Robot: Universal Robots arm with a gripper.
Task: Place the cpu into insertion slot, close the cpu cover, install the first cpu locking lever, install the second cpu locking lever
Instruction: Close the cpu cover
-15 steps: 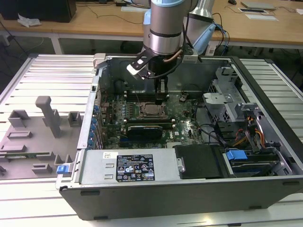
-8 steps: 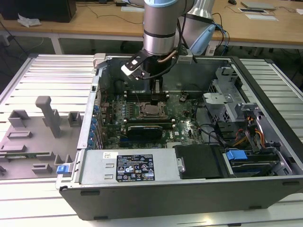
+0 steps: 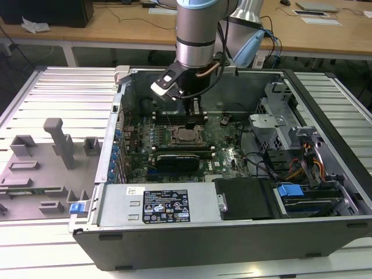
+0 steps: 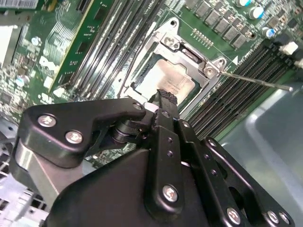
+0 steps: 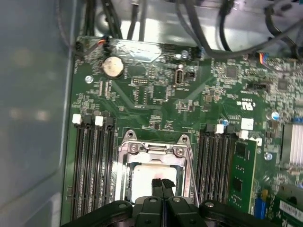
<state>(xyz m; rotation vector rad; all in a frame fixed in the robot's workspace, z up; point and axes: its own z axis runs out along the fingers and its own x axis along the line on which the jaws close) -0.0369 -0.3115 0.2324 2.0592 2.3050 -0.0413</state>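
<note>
1. Position: cpu [image 5: 142, 182] sits in the insertion slot [image 5: 122, 156] on the green motherboard [image 5: 156, 94]. Its silvery top shows through the cut-out of the cpu cover [image 5: 151, 161], which lies flat around it.
2. Thin wire lever [image 4: 255, 80] angles away from one socket corner, out over the memory slots [image 5: 92, 165].
3. Gripper [image 5: 162, 182] hangs directly over the cpu with its fingers pressed together and nothing visible between them. Whether the tips touch the chip, I cannot tell.
4. Black memory slots flank the socket on both sides; coin battery [image 5: 112, 67] lies near the board's edge.
5. Writing: white label [image 3: 165, 204] with black print on the grey power supply, not legible. White markings on the board, likewise unreadable.
6. Open computer case [image 3: 232, 244] lies on a slatted table [image 3: 58, 87].
</note>
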